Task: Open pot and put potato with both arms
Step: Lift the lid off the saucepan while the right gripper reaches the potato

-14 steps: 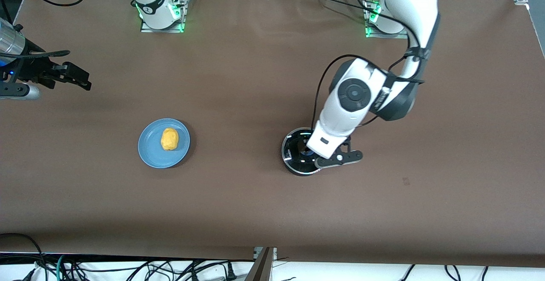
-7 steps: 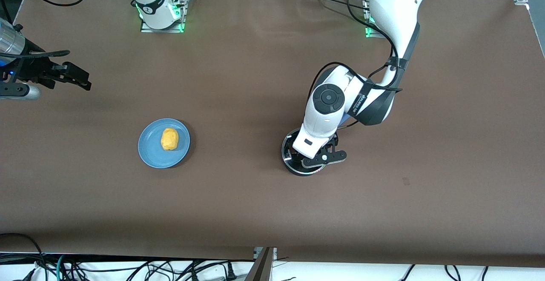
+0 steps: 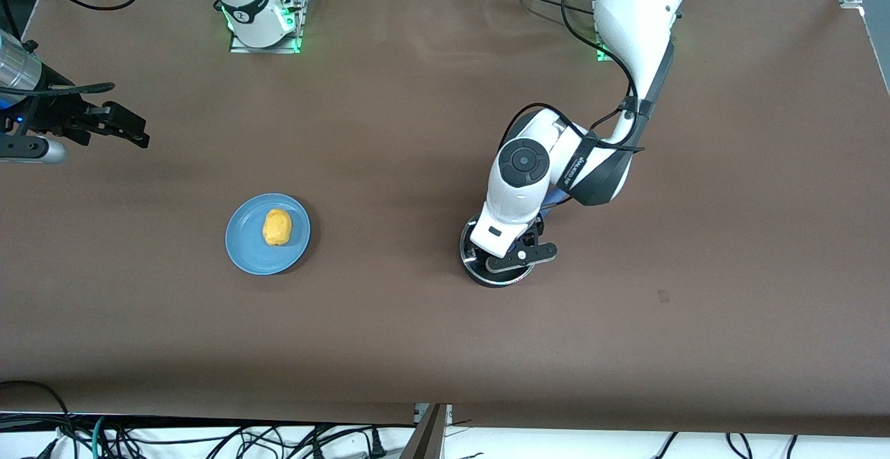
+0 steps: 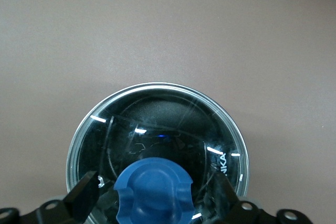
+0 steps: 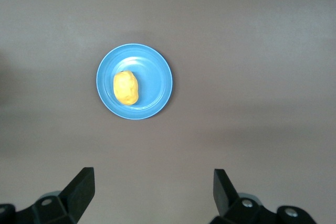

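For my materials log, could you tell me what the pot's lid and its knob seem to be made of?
The lid looks like clear glass: glossy glints, dark pot interior visible through it, bright, probably metal rim. The knob looks like matte blue plastic, perhaps silicone: even colour, no glints.

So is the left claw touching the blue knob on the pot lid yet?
Apart. In the left wrist view, the left claw straddles the blue knob on the glass lid, open, with gaps visible beside both fingers.
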Action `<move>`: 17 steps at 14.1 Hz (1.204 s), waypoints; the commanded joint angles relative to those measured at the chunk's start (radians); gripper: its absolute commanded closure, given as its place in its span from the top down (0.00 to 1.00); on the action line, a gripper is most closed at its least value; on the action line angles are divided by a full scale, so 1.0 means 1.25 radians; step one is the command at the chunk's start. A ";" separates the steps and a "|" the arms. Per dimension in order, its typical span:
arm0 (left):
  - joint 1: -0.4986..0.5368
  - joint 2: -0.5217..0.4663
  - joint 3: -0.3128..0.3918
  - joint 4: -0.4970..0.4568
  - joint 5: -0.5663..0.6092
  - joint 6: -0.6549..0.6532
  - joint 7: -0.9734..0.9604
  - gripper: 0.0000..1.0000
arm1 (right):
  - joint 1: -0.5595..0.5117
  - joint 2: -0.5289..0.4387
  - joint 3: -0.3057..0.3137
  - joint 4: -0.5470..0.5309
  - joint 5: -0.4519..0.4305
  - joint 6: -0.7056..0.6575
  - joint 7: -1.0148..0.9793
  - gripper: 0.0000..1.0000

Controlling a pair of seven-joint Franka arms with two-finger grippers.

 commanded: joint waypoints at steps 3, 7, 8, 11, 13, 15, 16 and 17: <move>-0.017 0.011 0.007 0.026 0.027 -0.016 -0.044 0.76 | -0.002 0.045 0.003 0.019 -0.013 -0.005 -0.003 1.00; -0.017 0.007 0.007 0.024 0.027 -0.028 -0.042 0.71 | -0.001 0.069 0.003 0.019 -0.014 -0.006 -0.005 1.00; -0.017 0.006 0.006 0.022 0.026 -0.029 -0.042 0.69 | 0.001 0.069 0.003 0.019 -0.016 -0.006 -0.005 1.00; -0.016 0.005 0.004 0.022 0.026 -0.038 -0.041 0.54 | 0.002 0.069 0.003 0.019 -0.016 -0.009 -0.006 1.00; -0.013 -0.001 0.002 0.025 0.025 -0.040 -0.039 0.46 | 0.002 0.069 0.003 0.019 -0.014 -0.007 -0.006 1.00; -0.008 -0.010 0.004 0.028 0.020 -0.075 -0.037 0.39 | 0.006 0.073 0.003 0.018 -0.014 -0.009 -0.006 1.00; -0.007 -0.012 0.002 0.035 0.014 -0.099 -0.037 0.36 | 0.008 0.087 0.003 0.019 -0.014 -0.015 -0.007 1.00; -0.005 -0.026 0.004 0.048 0.013 -0.119 -0.036 0.37 | 0.013 0.089 0.003 0.018 -0.014 -0.013 -0.008 1.00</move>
